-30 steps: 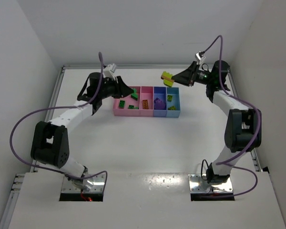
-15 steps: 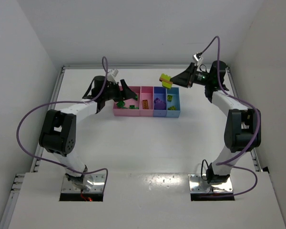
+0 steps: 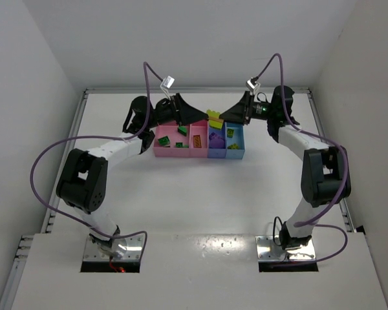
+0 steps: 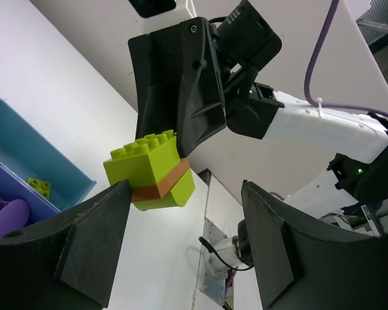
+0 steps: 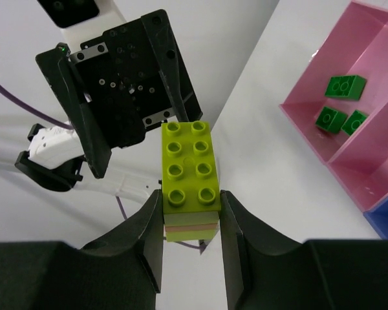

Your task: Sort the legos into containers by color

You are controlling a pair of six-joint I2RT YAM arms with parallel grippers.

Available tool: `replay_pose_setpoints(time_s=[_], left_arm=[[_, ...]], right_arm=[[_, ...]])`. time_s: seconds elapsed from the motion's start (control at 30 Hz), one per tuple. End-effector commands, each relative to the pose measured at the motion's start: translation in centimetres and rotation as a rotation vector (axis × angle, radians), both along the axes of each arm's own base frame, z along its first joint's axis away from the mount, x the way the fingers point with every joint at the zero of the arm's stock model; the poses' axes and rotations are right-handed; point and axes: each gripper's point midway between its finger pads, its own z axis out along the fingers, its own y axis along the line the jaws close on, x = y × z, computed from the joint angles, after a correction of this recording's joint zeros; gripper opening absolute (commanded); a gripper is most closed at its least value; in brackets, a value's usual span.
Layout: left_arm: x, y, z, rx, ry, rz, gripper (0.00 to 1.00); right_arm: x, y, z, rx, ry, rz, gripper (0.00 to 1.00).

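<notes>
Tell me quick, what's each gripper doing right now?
Left gripper: open, gripping nothing.
Right gripper: shut on the yellow-green and orange lego clump.

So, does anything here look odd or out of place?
Only the lego clump in the right gripper: an orange layer is sandwiched between yellow-green bricks, so two colours are stuck together. Nothing looks spilled.

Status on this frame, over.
Right gripper shut on yellow-green and orange clump. Left gripper open, facing clump, not gripping. Nothing in the way.
</notes>
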Motion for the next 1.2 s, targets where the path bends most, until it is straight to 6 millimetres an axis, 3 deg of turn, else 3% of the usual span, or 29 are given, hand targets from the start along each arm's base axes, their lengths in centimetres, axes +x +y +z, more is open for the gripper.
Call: replay_pose_setpoints(time_s=[0.0,0.2,0.37,0.67,0.73,0.93,1.17], left_arm=[[-1.2,-0.6,2.2,-0.038,-0.062,-0.057,0.75],[-1.5,-1.0,2.0,-0.034,-0.054,-0.066,0.75],[-1.2,-0.9,-0.2,0.007,-0.01,-0.049,0.75],[-1.2,-0.8,-0.6,0.019,-0.012,-0.035,0.73],[-1.3,-1.1,0.1,0.015,-0.037,-0.043,0.72],[-1.3,-1.1,-0.7,0.012,-0.005,-0.037,0.71],[-1.0,-1.2,0.1,-0.016,-0.015,-0.033,0.46]], right_arm=[[0.4,1.1,2.1,0.016,-0.091,0.014,0.0],[0.5,1.5,2.8,0.019,-0.109,0.014,0.0],[0.5,1.5,3.9,0.026,-0.137,0.014,0.0],[-0.1,1.8,4.5,0.032,-0.152,0.023,0.0],[-0.1,1.8,4.5,0.035,-0.143,0.023,0.0],[0.0,1.8,5.4,0.042,-0.167,0.024,0.0],[0.0,1.8,5.2,0.042,-0.164,0.005,0.0]])
